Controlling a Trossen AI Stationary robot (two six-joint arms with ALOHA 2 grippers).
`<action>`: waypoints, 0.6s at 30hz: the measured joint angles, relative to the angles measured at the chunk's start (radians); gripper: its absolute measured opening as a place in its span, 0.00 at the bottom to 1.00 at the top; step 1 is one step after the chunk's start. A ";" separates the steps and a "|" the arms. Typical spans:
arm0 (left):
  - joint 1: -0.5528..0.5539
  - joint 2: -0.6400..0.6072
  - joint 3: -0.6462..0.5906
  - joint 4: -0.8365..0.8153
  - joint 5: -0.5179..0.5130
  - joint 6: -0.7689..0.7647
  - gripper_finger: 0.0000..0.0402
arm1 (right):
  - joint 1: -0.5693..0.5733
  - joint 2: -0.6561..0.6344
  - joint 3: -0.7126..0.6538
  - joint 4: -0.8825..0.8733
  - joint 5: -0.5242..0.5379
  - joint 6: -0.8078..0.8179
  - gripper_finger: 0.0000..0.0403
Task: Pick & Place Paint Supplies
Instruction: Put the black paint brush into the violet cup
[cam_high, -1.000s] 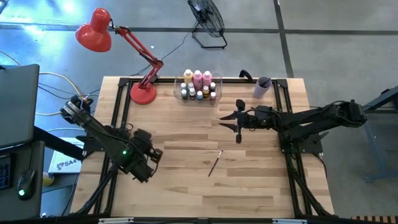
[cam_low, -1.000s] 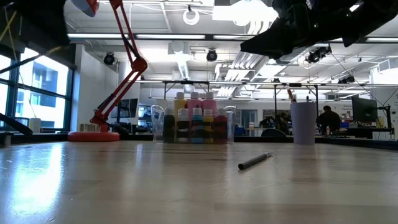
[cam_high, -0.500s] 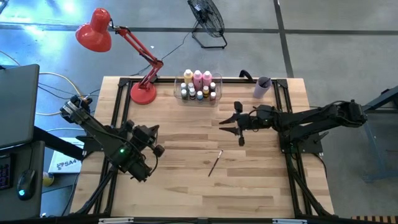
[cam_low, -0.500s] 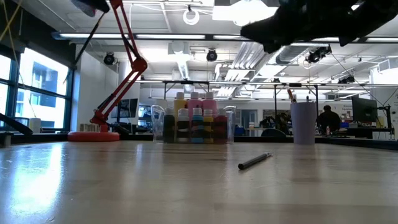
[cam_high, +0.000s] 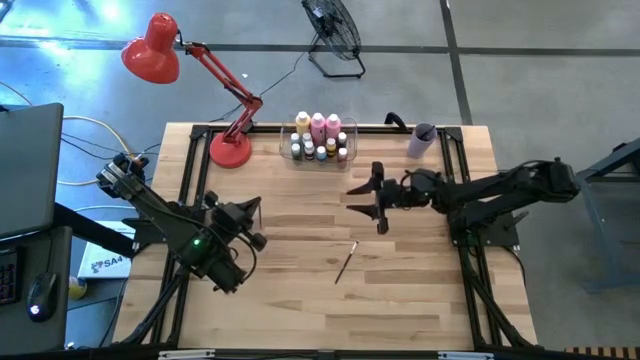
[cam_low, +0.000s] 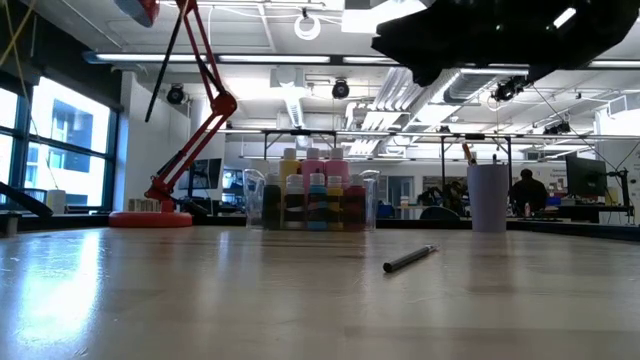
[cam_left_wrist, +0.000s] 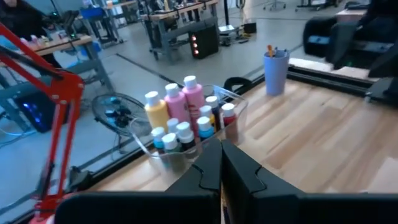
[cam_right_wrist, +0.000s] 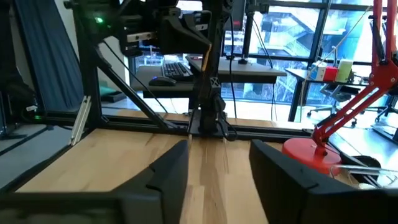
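My left gripper (cam_high: 250, 209) hangs over the table's left half, shut on a thin paintbrush (cam_low: 165, 65) that also shows in the right wrist view (cam_right_wrist: 209, 46). My right gripper (cam_high: 368, 196) hovers open over the middle-right, its fingers pointing toward the table's left. A second paintbrush (cam_high: 346, 262) lies flat on the wood nearer than it, also seen in the low view (cam_low: 410, 259). The tall pink and yellow bottles and the tiny white-capped ones stand in the clear bin (cam_high: 320, 140) at the far edge. More brushes stick out of the lilac cup (cam_high: 422, 138). My left gripper pinches the paintbrush between its two shut fingers (cam_left_wrist: 239, 171), which hide the place of contact in its own wrist view. The brush (cam_right_wrist: 209, 46) stands steeply, slightly slanted, and is lifted clear of the table. Which part of the shaft it has cannot be told.
A red desk lamp stands with its base (cam_high: 229, 150) on the far left corner, and its arm reaches out past the table. Black frame rails run along the table's left and right edges. Bare wood (cam_high: 300, 310) lies in the near half.
My left gripper has risen and swung from the near-left part toward the far edge, tipping up to level and carrying the paintbrush with it. My right gripper has drifted a little toward the table's left, still open. The brush on the table has not moved.
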 joint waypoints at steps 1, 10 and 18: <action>0.000 0.000 0.000 0.032 -0.001 0.024 0.00 | 0.000 0.020 0.000 0.027 0.000 0.000 0.41; 0.065 0.000 0.000 0.499 0.111 0.481 0.00 | 0.000 0.160 0.000 0.272 -0.105 0.006 0.47; 0.272 0.019 -0.075 1.097 0.401 1.116 0.00 | 0.000 0.163 0.002 0.274 -0.150 0.030 0.47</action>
